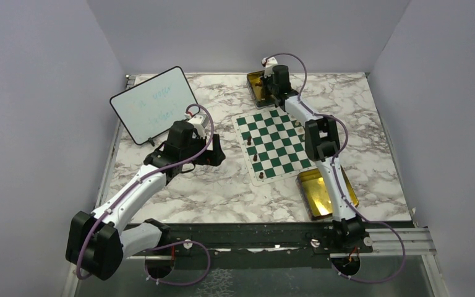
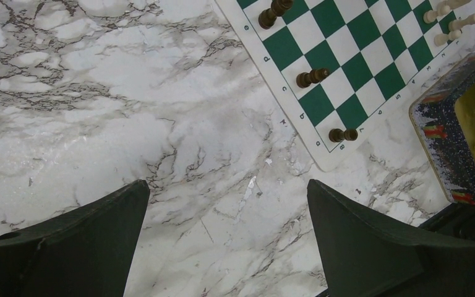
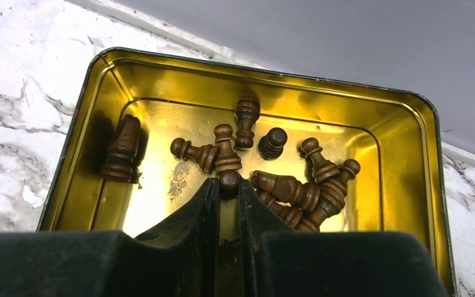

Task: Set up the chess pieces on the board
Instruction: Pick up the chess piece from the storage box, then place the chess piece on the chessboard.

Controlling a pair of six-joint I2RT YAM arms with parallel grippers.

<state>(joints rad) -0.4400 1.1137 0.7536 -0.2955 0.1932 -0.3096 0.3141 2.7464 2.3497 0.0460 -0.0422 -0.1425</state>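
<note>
My right gripper (image 3: 229, 189) reaches into a gold tin (image 3: 74, 124) at the table's far edge. Its jaws are shut on the round head of a dark brown chess piece (image 3: 229, 179). Several more dark pieces (image 3: 297, 189) lie loose in that tin, and one (image 3: 122, 148) leans against its left wall. The green and white board (image 1: 274, 142) lies mid-table with a few dark pieces (image 2: 312, 77) along its left side and cream pieces (image 2: 451, 25) at its far right. My left gripper (image 2: 227, 189) hangs open over bare marble left of the board, holding nothing.
A second gold tin (image 1: 318, 192) sits by the board's near right corner, under the right arm. A whiteboard (image 1: 151, 105) lies at the far left. Grey walls close in the table on three sides.
</note>
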